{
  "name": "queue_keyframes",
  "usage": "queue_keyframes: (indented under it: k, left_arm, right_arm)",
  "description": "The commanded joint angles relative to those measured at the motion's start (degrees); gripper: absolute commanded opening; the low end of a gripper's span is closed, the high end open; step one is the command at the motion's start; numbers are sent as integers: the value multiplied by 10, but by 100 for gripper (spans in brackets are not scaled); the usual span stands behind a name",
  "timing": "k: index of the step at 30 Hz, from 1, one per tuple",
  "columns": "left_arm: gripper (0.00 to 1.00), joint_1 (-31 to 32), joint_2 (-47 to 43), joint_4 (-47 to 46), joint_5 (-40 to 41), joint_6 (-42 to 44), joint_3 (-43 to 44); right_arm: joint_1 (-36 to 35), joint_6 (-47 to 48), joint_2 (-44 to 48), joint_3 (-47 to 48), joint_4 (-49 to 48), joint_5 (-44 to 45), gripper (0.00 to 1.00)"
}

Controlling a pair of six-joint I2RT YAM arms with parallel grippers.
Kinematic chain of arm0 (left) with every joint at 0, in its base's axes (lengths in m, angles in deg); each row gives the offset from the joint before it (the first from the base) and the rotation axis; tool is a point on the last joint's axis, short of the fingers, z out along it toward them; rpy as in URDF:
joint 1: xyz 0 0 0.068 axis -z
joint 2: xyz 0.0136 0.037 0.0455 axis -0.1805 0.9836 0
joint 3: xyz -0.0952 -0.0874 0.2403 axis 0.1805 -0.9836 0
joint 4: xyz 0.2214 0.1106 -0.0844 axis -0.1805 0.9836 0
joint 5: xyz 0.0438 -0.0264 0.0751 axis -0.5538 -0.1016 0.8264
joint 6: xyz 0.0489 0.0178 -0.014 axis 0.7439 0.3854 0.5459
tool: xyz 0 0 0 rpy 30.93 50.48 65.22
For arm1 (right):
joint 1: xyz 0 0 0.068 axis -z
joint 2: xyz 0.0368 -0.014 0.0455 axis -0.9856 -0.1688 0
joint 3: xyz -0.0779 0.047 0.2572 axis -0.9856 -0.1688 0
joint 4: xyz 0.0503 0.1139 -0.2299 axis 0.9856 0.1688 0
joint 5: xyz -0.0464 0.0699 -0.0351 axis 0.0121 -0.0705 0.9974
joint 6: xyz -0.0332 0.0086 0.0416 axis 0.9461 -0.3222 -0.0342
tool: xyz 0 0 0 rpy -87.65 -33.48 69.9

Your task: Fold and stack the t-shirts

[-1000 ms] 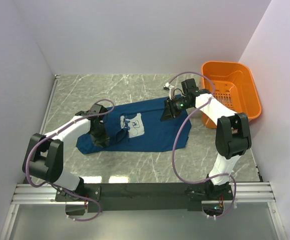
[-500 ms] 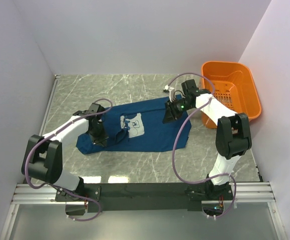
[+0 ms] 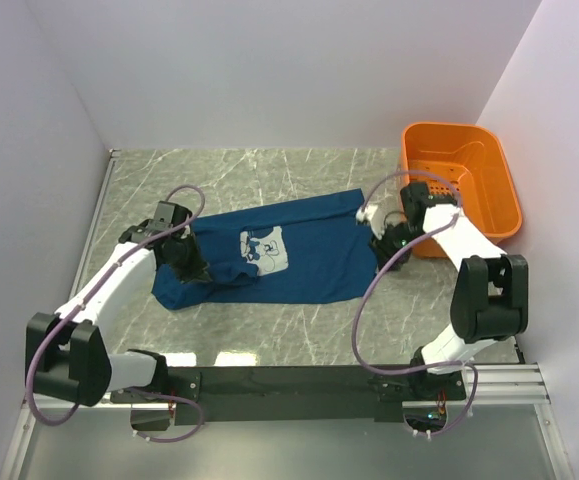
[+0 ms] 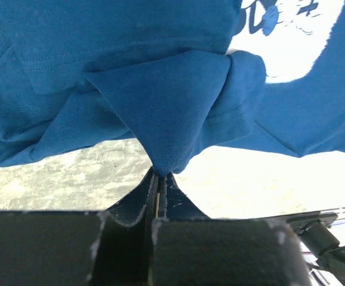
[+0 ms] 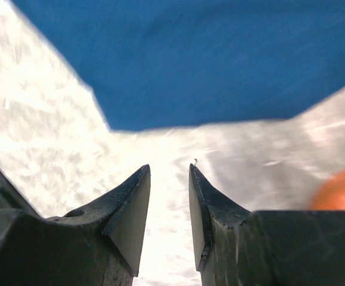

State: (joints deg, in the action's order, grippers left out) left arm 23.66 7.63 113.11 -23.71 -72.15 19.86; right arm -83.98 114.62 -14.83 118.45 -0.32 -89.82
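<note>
T-shirt: the teal-blue t-shirt (image 3: pixel 309 255) lies spread in the middle of the table (image 3: pixel 269 335), print up, its 9 o'clock end bunched.
Left gripper: the left gripper (image 4: pixel 158 179) is clamped tight on a peak of that bunched cloth, possibly a sleeve, so it can be pulled flat or folded over.
Right gripper: the right gripper (image 5: pixel 169 196) hangs just off the shirt's 3 o'clock edge, jaws slightly apart and empty, placed to take that hem.
Basket: the orange basket (image 3: pixel 459 180) sits at 2 o'clock, apart from the shirt.
Stage: folding barely begun, by my judgement.

You see a dark teal-blue t-shirt (image 3: pixel 309 262) of soft matt cloth, a glossy grey marble-patterned tabletop (image 3: pixel 259 170), and a smooth orange plastic basket (image 3: pixel 451 128).
</note>
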Motion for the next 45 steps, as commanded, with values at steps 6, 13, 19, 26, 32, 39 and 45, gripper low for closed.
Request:
queue_keyframes:
  k: [6,13,19,26,32,39,45]
  left_arm:
    - [1,-29,-43,16,-21,12,10]
    - [1,-52,-51,24,-23,27,19]
    - [1,-60,-59,26,-26,29,15]
    - [1,-64,-50,18,-34,33,15]
    - [1,-69,-42,14,-38,39,18]
    - [1,-75,-42,11,-38,44,14]
    - [1,-84,-42,15,-39,51,16]
  right_arm:
    - [-6,-43,1,-96,-47,56,40]
    - [-25,-158,-59,-64,-94,37,44]
    - [-34,-200,-79,-40,-91,10,50]
    - [-57,-252,-102,-31,-123,32,46]
    - [-70,-266,-106,-7,-120,38,21]
    - [-70,-252,-73,47,-67,31,0]
    - [-69,-223,-39,78,-31,83,0]
